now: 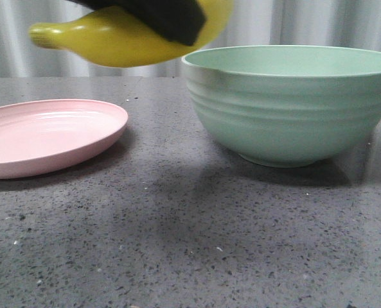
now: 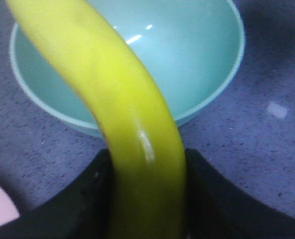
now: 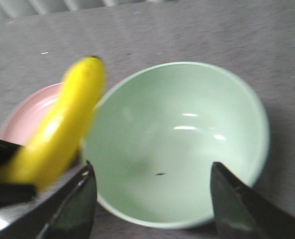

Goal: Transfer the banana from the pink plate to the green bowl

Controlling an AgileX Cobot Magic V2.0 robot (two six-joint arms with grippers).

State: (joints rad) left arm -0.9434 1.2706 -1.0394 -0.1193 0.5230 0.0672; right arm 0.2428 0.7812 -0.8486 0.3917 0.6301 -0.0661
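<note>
Left gripper (image 2: 147, 199) is clamped on the banana (image 1: 123, 35), a black finger (image 2: 87, 199) pressed against each side of it. Banana is in the air, clear of the worktop (image 1: 177, 237), roughly level, hanging between the pink plate (image 1: 45, 135) and the green bowl (image 1: 293, 102), just over the bowl's near-left rim in the front view. Its greenish tip points toward the left edge. Plate sits at the left edge of the worktop, nothing on it. Bowl sits toward the right edge, upright, nothing in it apart from a small dark speck on the inside wall. Right gripper (image 3: 152, 199) hangs above the bowl with its fingers (image 3: 72, 204) spread wide apart, holding nothing. Plate and bowl are near each other, not touching.
</note>
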